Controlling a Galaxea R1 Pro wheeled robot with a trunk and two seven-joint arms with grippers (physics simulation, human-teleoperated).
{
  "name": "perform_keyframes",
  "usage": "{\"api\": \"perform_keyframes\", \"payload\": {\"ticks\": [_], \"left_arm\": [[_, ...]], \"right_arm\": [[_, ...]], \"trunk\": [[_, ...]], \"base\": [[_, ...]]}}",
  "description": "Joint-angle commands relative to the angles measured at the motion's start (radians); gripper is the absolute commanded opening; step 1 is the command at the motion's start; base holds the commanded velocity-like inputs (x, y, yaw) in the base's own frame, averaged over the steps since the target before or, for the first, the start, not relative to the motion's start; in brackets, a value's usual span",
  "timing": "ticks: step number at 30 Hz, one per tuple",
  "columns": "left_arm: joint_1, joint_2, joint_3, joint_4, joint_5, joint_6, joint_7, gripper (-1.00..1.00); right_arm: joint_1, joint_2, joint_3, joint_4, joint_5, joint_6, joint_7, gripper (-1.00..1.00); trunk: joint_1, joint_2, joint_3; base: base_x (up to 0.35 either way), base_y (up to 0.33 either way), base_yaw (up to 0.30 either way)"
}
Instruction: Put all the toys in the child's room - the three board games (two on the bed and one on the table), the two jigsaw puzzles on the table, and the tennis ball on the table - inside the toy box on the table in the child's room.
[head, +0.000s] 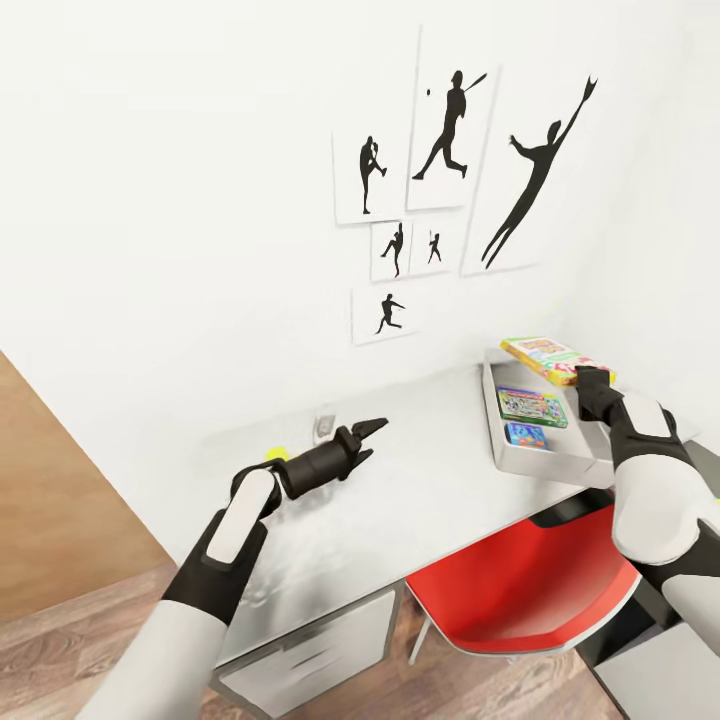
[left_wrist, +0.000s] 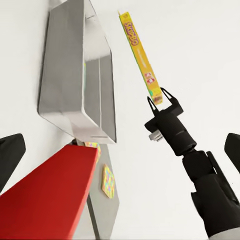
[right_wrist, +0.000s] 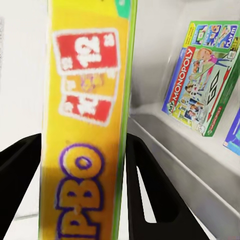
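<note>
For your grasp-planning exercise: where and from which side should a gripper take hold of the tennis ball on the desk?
Grip the tennis ball across its middle, coming down from above. It is round, so any pair of opposite sides works. The left arm hides part of it, and the wall stands close behind, so a sideways approach looks cramped.

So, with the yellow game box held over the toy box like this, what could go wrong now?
1. The right gripper pinches the yellow board game at one end only, so it could tilt or slip out.
2. The toy box already holds the Monopoly box and a blue box; the new one may land askew on its rim.
3. The tennis ball lies close behind the left gripper and could get knocked away.
</note>
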Motion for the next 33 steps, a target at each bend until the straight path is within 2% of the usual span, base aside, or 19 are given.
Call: {"api": "perform_keyframes", "payload": {"ticks": [1, 3, 8, 12, 22, 33], "left_arm": [[-0.001, 0.0, -0.016, -0.005, 0.016, 0.001, 0.025, 1.0], [0.0, 0.0, -0.043, -0.013, 0.042, -0.003, 0.065, 1.0], [0.003, 0.0, -0.073, -0.022, 0.069, -0.007, 0.109, 1.0], [0.004, 0.0, -0.083, -0.032, 0.079, -0.008, 0.127, 1.0], [0.008, 0.0, -0.09, -0.063, 0.089, -0.008, 0.146, 1.0], [0.01, 0.0, -0.092, -0.071, 0.092, -0.008, 0.152, 1.0]], "right_arm": [[-0.001, -0.001, -0.002, -0.003, -0.01, 0.004, -0.008, -1.0], [-0.001, -0.01, -0.003, -0.004, -0.01, 0.004, -0.008, -1.0], [-0.001, -0.033, -0.003, -0.004, -0.012, 0.004, -0.008, -1.0], [0.0, -0.041, -0.003, -0.004, -0.012, 0.004, -0.008, -1.0], [-0.001, -0.043, -0.003, 0.003, -0.012, 0.002, -0.008, -1.0], [-0.001, -0.043, -0.002, 0.01, -0.012, -0.023, -0.009, -1.0]], "trunk": [[0.001, -0.002, -0.002], [0.001, -0.002, -0.002], [0.001, -0.002, -0.002], [0.001, -0.002, -0.002], [0.001, -0.002, -0.004], [0.001, -0.002, -0.017]], "base": [[0.0, 0.0, 0.001], [0.0, 0.0, 0.001], [0.0, 0.0, 0.0], [0.0, 0.0, 0.0], [0.0, 0.0, 0.006], [0.0, 0.0, 0.056]]}}
